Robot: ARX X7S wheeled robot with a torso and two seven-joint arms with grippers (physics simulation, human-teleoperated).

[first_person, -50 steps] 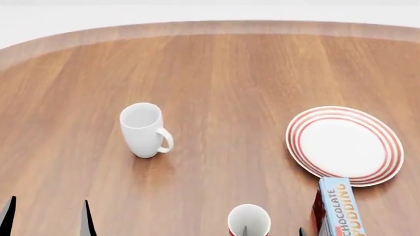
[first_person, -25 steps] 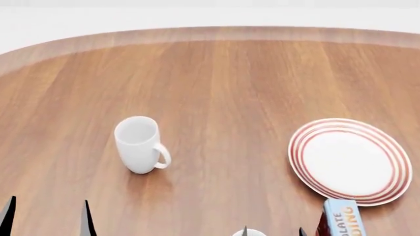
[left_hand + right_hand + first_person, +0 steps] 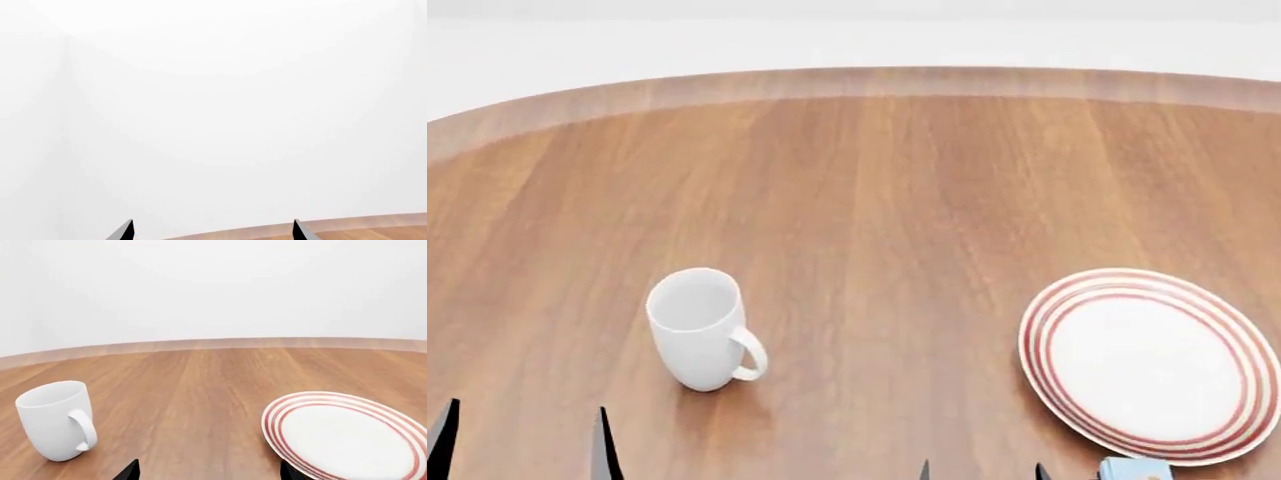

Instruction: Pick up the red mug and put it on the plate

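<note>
The red mug is out of view in every frame. The plate, white with red rings round its rim, lies flat on the wooden table at the right; the right wrist view shows the plate close ahead and to one side. Only the dark tips of my left gripper show at the bottom left, set wide apart and open, with nothing between them. The tips of my right gripper peek in at the bottom edge, left of the plate, also open and empty. The left gripper faces a white wall.
A plain white mug stands upright at the left, handle toward the right; the right wrist view shows the white mug too. A blue box corner pokes in under the plate. The round wooden table ends at a curved far edge.
The head view has lifted: the white mug and plate slid down the picture, and the red mug and most of the pudding box dropped off the bottom edge. Gripper tips kept their places.
</note>
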